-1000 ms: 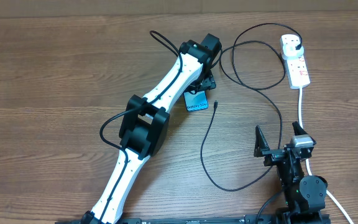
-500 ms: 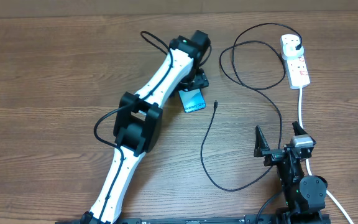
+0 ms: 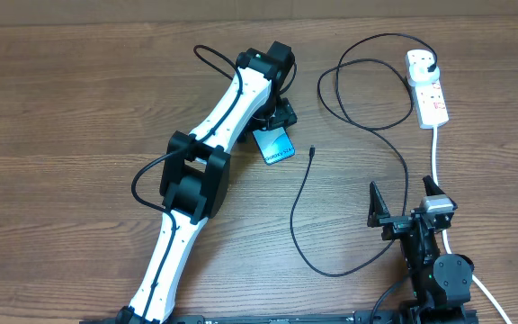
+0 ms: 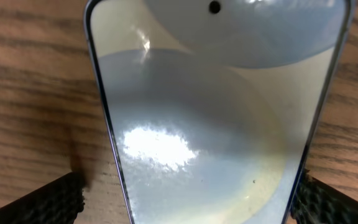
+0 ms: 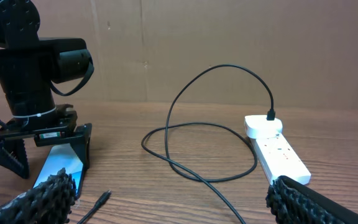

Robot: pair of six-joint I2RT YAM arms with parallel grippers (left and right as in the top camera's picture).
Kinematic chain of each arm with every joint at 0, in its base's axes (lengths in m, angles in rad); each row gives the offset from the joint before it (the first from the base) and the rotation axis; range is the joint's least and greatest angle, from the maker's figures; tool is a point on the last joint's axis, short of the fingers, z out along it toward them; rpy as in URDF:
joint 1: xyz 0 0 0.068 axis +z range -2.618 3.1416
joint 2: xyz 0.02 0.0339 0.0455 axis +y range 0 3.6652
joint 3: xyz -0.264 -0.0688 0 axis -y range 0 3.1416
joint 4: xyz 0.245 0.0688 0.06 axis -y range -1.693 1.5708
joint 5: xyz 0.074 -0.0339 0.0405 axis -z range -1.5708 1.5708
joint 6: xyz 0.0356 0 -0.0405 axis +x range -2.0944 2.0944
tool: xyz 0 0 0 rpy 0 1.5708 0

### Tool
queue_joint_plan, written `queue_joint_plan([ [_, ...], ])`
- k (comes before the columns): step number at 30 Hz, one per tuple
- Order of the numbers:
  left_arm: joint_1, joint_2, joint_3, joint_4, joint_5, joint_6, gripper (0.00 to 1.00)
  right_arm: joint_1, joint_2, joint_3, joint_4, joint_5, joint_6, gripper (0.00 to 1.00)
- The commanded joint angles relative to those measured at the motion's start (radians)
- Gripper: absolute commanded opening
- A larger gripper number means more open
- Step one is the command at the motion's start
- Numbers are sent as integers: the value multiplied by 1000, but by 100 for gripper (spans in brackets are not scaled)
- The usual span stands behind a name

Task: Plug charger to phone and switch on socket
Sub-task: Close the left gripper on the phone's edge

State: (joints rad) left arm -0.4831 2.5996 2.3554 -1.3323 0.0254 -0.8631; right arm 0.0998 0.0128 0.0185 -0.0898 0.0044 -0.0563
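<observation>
The phone (image 3: 276, 146) lies flat on the counter, with the left hand (image 3: 270, 124) spread wide across its far end. The charger tip (image 3: 312, 151) lies just beside the phone on the right arm's side, pointing away. The right hand (image 3: 405, 200) — spread too — sits well beyond it.
</observation>
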Motion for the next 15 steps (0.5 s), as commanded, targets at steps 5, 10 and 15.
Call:
queue_joint_plan([
  [5, -36, 30, -29, -10, -66, -105, 100, 6, -10, -11, 5, 2, 0, 100],
  [10, -36, 30, -29, -14, -56, -110, 94, 6, -10, -11, 5, 2, 0, 100],
  [15, -36, 30, -29, -18, -50, -110, 97, 6, -10, -11, 5, 2, 0, 100],
])
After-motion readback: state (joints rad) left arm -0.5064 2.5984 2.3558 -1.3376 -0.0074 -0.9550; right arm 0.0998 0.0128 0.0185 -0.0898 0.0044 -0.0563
